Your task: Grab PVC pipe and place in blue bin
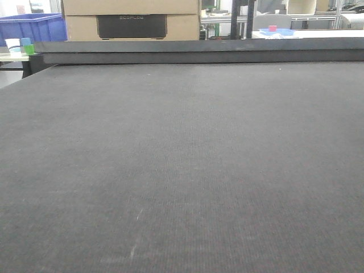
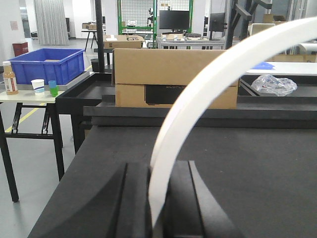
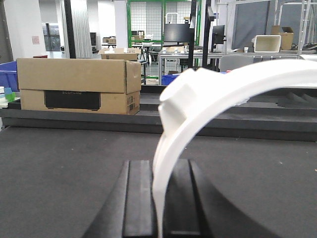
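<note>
My left gripper (image 2: 158, 203) clamps pipe (image 2: 198, 94), arc rising up-right; right gripper (image 3: 159, 203) clamps one too. Bin (image 2: 47, 62) sits past table's (image 1: 182, 170) far-left corner, nearer my left.

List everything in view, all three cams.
PVC pipe: 2, white, one clamped per wrist view
blue bin: 1, blue, on side table at left
cardboard box: 1, brown, table's far edge
bottle: 1, brown, beside bin
cups: 3, white/blue/green, beside bottle
plastic bag: 1, clear, behind table, right
table: 1, dark grey, foreground
left fingers: 2, black, shut on pipe
right fingers: 2, black, shut on pipe
</note>
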